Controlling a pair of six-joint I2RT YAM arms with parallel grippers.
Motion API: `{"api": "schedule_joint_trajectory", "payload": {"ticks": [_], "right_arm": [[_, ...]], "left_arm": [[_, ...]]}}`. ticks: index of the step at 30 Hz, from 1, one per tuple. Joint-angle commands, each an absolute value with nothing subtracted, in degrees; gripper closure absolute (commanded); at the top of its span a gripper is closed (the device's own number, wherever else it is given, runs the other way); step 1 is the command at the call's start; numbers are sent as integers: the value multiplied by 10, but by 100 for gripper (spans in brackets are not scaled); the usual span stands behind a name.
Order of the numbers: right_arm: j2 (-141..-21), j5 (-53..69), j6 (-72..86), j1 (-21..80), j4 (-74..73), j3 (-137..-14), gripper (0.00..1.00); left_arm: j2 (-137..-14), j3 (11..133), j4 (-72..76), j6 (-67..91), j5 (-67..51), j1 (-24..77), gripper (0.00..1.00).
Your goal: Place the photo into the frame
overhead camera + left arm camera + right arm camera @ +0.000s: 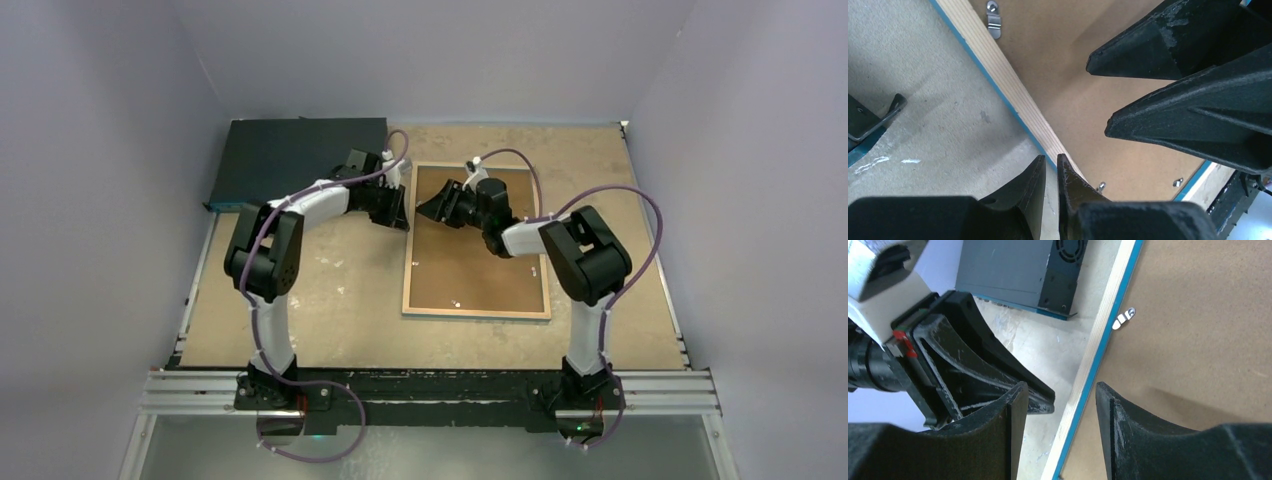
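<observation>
The frame lies face down on the table, its light wood rim and blue edge showing around a brown backing board. The photo is not in view. My left gripper is at the frame's left rim a little beyond its middle. In the left wrist view its tips stand a narrow slit apart, with the rim passing under the right finger. My right gripper is open, its fingers on either side of the same rim, close to the left gripper.
A dark flat box lies at the back left, just beyond the frame's corner. Small metal clips sit on the backing board along the rim. Grey walls close in the table on three sides.
</observation>
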State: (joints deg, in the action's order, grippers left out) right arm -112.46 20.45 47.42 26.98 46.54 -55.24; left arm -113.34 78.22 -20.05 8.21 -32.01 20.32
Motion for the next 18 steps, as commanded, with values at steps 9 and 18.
{"api": "schedule_joint_trajectory", "payload": {"ticks": [9, 18], "right_arm": [[-1202, 191, 520, 269, 500, -618, 46], [-1238, 157, 552, 270, 499, -650, 46]], "left_arm": [[-1155, 769, -148, 115, -313, 200, 90], [-1158, 758, -142, 114, -316, 200, 91]]}}
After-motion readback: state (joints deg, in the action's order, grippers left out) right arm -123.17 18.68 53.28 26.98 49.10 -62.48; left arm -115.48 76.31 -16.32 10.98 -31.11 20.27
